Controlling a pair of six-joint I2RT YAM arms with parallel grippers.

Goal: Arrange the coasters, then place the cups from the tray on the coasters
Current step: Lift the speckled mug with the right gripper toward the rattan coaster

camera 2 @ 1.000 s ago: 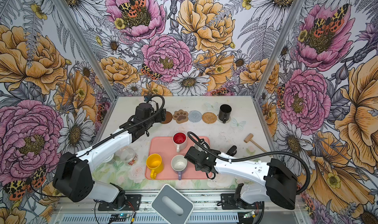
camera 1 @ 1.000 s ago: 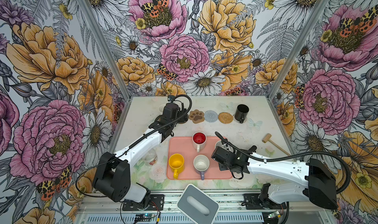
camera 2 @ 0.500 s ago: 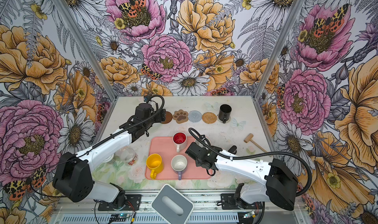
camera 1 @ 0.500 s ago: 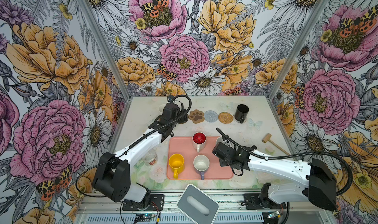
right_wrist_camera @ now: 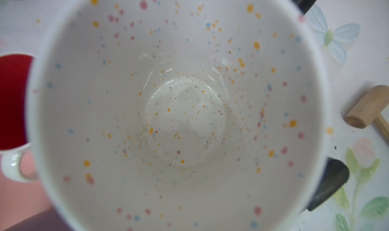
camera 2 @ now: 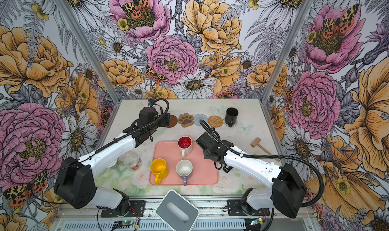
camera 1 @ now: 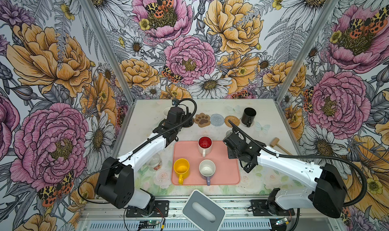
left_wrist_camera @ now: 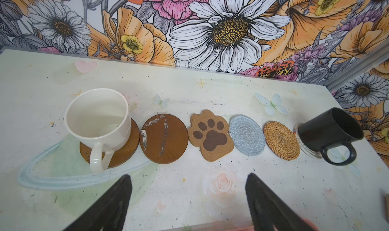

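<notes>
**A:** Left wrist view: what state is the gripper in?
**B:** The left gripper is seen spread wide. Nothing is held or touched, and only bare table is seen between the fingers.
**A:** What is seen beyond it?
**B:** The coasters are laid in one row. The cream cup is set off-centre on the first disc. The second disc, paw mat, woven mat and rattan mat are left bare. The black cup is set on the lacy mat at the row's other end.
**A:** Right wrist view?
**B:** It is filled by the speckled cup, seen from above with a blurred rim. The right gripper is clamped on it. Which part is pinched cannot be told. The red cup and tray are seen on one side, the mallet on the other.
**A:** Top views?
**B:** Both grippers are largely hidden under their wrists. The left one is held by the second disc. The right one is held at the tray's back right corner, and a sliver of the speckled cup is shown there. The red cup, yellow cup and lavender cup are left on the tray. A jar is seen just left of the tray, and a box at the front edge.
</notes>
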